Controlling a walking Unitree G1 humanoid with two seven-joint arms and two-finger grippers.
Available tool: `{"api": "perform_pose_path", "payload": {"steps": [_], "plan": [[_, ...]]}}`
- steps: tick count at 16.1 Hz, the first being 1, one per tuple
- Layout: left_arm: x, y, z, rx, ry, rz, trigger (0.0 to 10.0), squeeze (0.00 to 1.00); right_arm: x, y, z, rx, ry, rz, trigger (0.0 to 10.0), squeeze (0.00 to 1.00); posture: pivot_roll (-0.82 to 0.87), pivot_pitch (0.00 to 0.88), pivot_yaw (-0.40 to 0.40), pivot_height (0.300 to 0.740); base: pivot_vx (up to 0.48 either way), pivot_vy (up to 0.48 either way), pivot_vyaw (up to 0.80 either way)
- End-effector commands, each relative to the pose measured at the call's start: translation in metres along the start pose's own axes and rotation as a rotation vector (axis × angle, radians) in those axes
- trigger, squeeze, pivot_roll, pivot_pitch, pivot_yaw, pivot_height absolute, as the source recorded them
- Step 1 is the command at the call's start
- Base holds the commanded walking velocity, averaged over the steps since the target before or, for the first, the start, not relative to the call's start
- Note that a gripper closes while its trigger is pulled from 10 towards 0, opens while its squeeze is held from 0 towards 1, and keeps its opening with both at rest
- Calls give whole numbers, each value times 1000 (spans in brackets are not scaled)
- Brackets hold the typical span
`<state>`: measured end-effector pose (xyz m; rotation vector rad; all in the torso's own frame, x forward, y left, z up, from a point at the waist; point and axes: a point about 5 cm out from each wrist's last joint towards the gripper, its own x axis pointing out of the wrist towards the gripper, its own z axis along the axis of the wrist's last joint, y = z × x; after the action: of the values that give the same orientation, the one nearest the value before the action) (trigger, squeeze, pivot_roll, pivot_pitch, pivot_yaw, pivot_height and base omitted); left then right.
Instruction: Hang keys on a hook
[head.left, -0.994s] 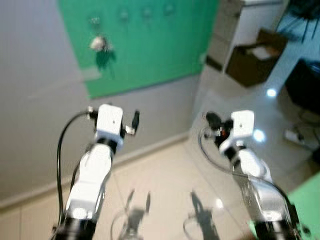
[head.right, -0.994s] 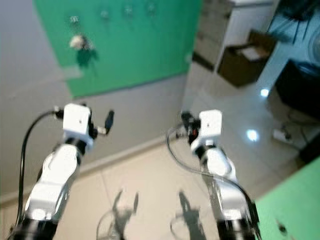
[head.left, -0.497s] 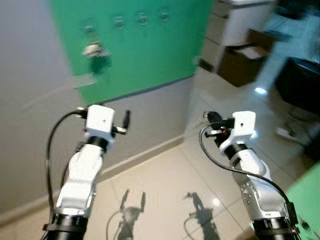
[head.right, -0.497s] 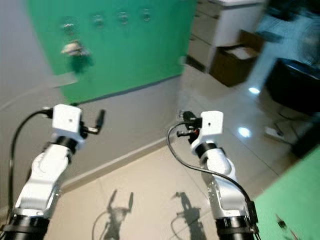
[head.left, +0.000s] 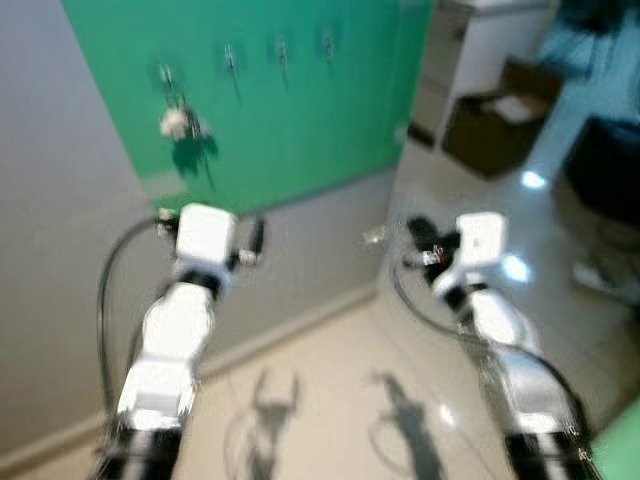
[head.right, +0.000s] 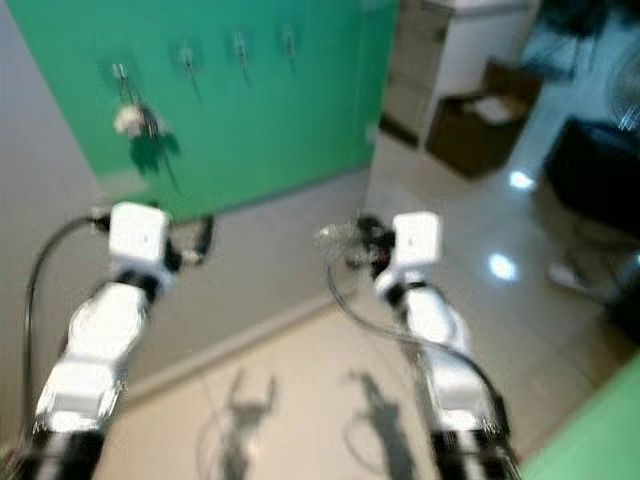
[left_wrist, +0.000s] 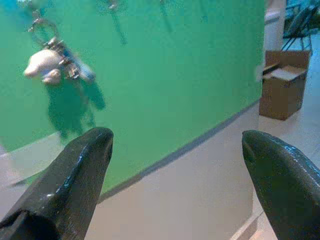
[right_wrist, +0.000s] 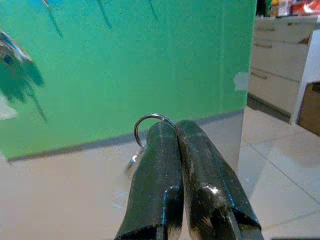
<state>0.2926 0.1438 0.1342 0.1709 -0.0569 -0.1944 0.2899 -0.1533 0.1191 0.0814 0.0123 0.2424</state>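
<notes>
A green panel (head.left: 290, 110) on the grey wall carries a row of small metal hooks (head.left: 229, 55). From the leftmost hook hangs a key bunch with a white fob (head.left: 176, 122), also seen in the left wrist view as the hung bunch (left_wrist: 55, 62). My right gripper (right_wrist: 172, 127) is shut on a thin metal key ring (right_wrist: 150, 115), held at chest height in front of the wall, below and right of the hooks; the held keys (head.left: 375, 237) show as a blurred glint. My left gripper (left_wrist: 176, 140) is open and empty, raised toward the panel below the hung bunch.
An open cardboard box (head.left: 495, 120) stands on the floor at the back right beside a white drawer cabinet (head.left: 470, 50). A dark object (head.left: 605, 165) and a power strip (head.left: 610, 280) lie further right. Pale tiled floor (head.left: 330, 370) stretches below the arms.
The whole picture has shifted and blurred, so the camera moved; the hooks now sit a little lower. Both arms keep about the same raised pose, the right still shut.
</notes>
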Motion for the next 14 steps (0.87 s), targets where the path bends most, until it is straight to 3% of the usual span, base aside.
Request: {"api": "perform_pose_path", "payload": {"steps": [1, 9, 14], "plan": [[-3, 11, 0, 23, 8, 26, 10000, 0, 4, 7, 3, 7, -13, 27, 10000, 0, -40, 0, 3, 740, 405, 0, 800], [-2, 12, 0, 31, 10, 35, 10000, 0, 11, 11, 9, -4, -34, 60, 10000, 0, -38, 0, 0, 740, 405, 0, 778], [-3, 13, -2, 32, 11, 38, 10000, 0, 7, 4, 4, 44, -18, 43, 10000, 0, -45, 0, 2, 740, 0, 0, 0]]}}
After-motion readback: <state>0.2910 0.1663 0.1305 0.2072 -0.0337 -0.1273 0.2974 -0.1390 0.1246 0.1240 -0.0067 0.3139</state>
